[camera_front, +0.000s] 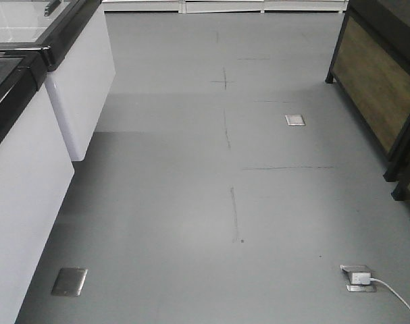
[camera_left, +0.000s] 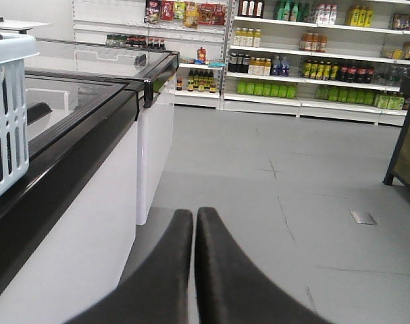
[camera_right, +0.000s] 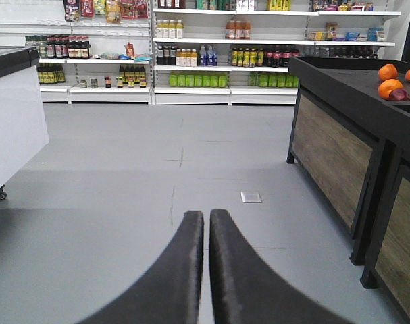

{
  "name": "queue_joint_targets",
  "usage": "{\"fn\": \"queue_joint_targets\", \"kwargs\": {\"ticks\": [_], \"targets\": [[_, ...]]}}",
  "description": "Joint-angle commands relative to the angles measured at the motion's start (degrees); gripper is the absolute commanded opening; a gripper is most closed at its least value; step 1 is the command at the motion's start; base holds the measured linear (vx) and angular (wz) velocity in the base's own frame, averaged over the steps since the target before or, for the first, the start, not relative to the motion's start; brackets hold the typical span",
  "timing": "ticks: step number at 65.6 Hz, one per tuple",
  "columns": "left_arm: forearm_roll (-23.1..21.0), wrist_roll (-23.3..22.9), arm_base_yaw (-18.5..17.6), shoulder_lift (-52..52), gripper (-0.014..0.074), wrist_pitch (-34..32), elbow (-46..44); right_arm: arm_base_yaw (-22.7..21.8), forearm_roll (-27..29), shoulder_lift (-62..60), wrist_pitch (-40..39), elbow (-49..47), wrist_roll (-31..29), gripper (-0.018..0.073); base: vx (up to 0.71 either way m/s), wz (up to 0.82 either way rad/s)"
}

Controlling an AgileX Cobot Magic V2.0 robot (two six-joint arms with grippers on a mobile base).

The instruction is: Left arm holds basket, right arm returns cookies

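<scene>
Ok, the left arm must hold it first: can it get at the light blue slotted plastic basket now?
Probably, after swinging left. The left gripper points straight ahead, jaws shut; the light blue plastic basket sits off to its left on the black-rimmed white freezer. Nothing visible lies between them.

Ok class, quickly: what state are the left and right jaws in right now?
Left gripper: jaws closed, holding nothing.
Right gripper: jaws closed, holding nothing.

The front camera is looking down at the floor point(camera_front: 157, 202); both wrist cameras are looking low along it toward shelves point(camera_left: 313, 81) at twelve o'clock.
</scene>
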Motion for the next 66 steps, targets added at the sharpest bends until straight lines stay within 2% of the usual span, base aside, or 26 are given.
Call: {"fn": "queue_joint_targets", "kwargs": {"ticks": [1,66], "targets": [[-0.3,-0.4,0.1,-0.6,-0.0006,-4.6,-1.3,0.2,-0.3,-0.8,-4.2,1.0,-0.5,-0.0006,0.0,0.0],[-0.3,-0.4,0.1,-0.6,-0.0006,-4.6,-1.3,0.2,-0.3,-0.8,-4.2,1.0,-0.5,-0.0006,0.0,0.0]]}}
